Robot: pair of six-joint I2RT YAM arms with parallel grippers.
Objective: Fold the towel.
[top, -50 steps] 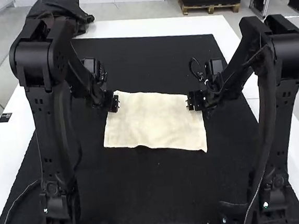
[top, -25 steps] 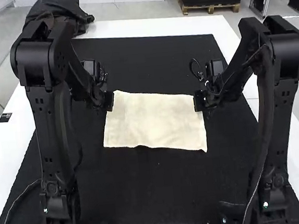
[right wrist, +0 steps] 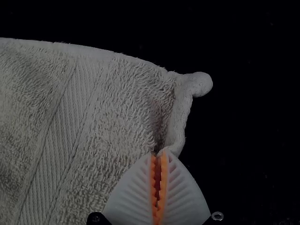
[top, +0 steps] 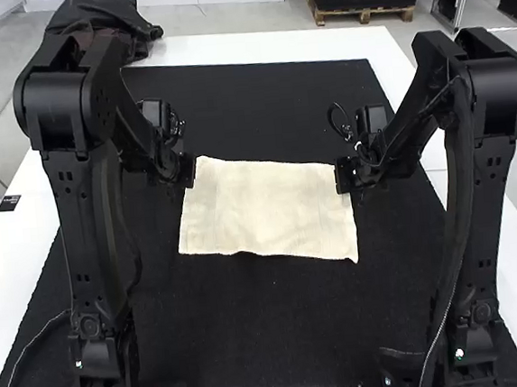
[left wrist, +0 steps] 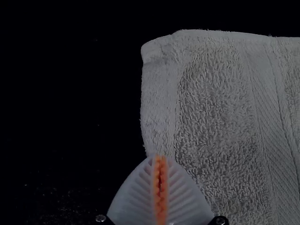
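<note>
On the black rectangular mat (top: 280, 336), a cream terry towel (top: 264, 209) lies spread; the ribbed white left gripper (top: 190, 176) clenches its left edge, the matching right gripper (top: 340, 177) its puckered right edge.

black label (top: 8, 204) on white table (top: 246, 45), print unreadable

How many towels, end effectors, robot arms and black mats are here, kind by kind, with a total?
Towels: 1, the cream towel
End effectors: 2, the left end effector and the right end effector
Robot arms: 2, the left arm and the right arm
Black mats: 1, the mat under the towel
Total: 6
</note>
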